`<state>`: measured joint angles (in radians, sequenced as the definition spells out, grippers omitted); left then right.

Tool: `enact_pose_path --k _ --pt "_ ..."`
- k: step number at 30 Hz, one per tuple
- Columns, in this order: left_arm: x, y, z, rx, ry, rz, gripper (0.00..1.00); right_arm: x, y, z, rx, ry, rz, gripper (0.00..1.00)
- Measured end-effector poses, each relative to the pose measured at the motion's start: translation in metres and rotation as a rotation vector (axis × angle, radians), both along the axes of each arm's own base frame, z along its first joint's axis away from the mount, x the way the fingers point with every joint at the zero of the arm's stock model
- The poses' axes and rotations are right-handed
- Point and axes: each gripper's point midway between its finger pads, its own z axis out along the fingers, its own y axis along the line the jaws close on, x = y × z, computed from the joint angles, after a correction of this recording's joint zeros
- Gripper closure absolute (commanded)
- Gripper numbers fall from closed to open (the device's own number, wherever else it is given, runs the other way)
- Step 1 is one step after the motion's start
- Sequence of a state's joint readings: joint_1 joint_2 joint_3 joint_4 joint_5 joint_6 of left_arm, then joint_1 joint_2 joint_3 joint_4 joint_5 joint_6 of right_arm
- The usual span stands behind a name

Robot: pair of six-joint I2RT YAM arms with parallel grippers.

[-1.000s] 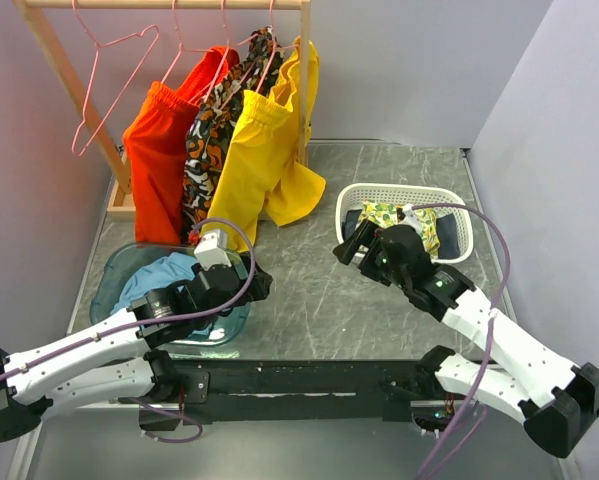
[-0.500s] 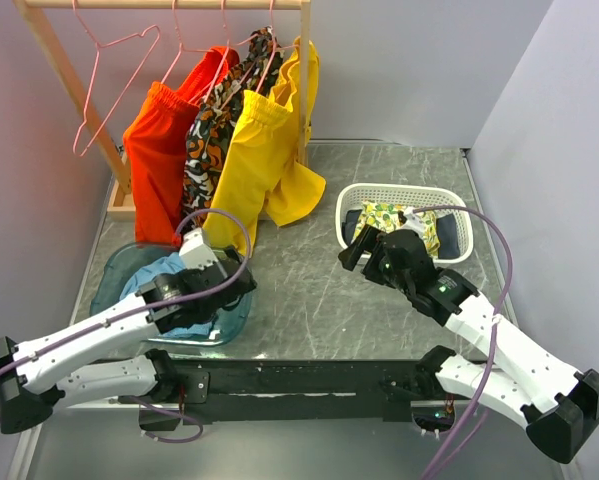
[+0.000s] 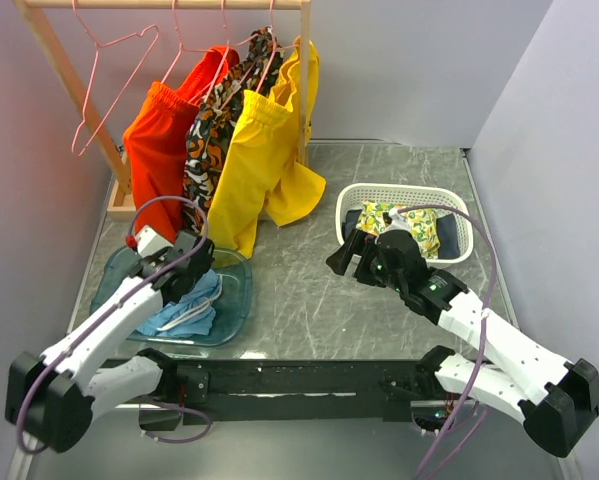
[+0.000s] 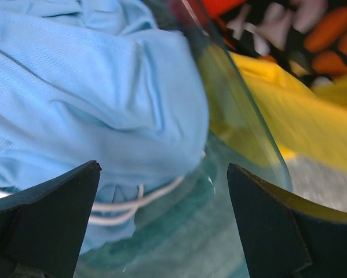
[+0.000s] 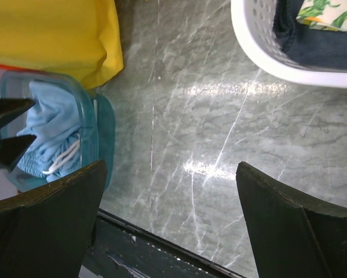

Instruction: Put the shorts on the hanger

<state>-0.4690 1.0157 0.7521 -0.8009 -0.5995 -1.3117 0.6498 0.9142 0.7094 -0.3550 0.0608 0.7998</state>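
Lying bunched in a shallow teal tray [image 3: 235, 300], the shorts [image 3: 184, 308] sit directly under and ahead of the left gripper [image 3: 191, 284]. Its fingers [image 4: 51, 214] are spread wide and hold nothing. In the left wrist view the sky-blue fabric fills the space from the left finger toward the middle, and the white drawstring [image 4: 132, 202] shows low between the two tips. The tray's clear rim [image 4: 243, 116] runs up beside the right finger.

The hanger [image 3: 114, 85] hangs empty from the rail of a wooden rack [image 3: 64, 70], well beyond and above the left fingers. On the same rail hang orange-red shorts [image 3: 159, 150], a patterned garment [image 3: 214, 130] and yellow shorts [image 3: 254, 150]. The yellow hem falls just beyond the tray's far rim.

The right gripper [image 3: 347, 256] hovers over the table [image 3: 309, 290], fingers likewise wide and empty. A white basket [image 3: 461, 214] of folded cloth lies just beyond its right finger, and the tray lies well off past its left finger.

The table is grey, marbled and glossy, with light glare below the right fingertips. Pale walls close the left, far and right sides. Bare tabletop between tray and basket lies open beneath the right fingers, and a black bar [image 3: 309, 378] bounds the near edge.
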Motion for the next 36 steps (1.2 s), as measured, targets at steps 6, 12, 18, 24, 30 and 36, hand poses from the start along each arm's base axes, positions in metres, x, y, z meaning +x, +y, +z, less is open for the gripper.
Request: enact_pose_path --k 6,12,18,24,30,36 --pt "0.004 0.012 -0.042 0.035 0.1 0.102 0.11 -0.002 0.006 -0.004 0.0 0.01 0.041 0.0" --pt "-0.001 0.02 -0.064 0.052 0.148 0.172 0.77 -0.003 0.009 -0.005 0.006 0.006 0.059 0.0" --pt "-0.002 0.021 -0.055 0.062 0.133 0.145 0.99 -0.006 0.012 -0.004 0.012 0.005 0.089 0.02" --pt "0.008 0.015 0.025 0.021 -0.049 0.024 0.99 -0.011 0.024 0.0 0.004 -0.024 0.171 0.06" --pt "0.0 0.006 0.122 -0.059 -0.268 -0.123 0.99 -0.029 0.076 0.017 -0.021 -0.084 0.356 0.06" --pt "-0.013 -0.006 0.185 -0.099 -0.368 -0.256 0.99 -0.047 0.147 0.046 -0.052 -0.195 0.534 0.05"
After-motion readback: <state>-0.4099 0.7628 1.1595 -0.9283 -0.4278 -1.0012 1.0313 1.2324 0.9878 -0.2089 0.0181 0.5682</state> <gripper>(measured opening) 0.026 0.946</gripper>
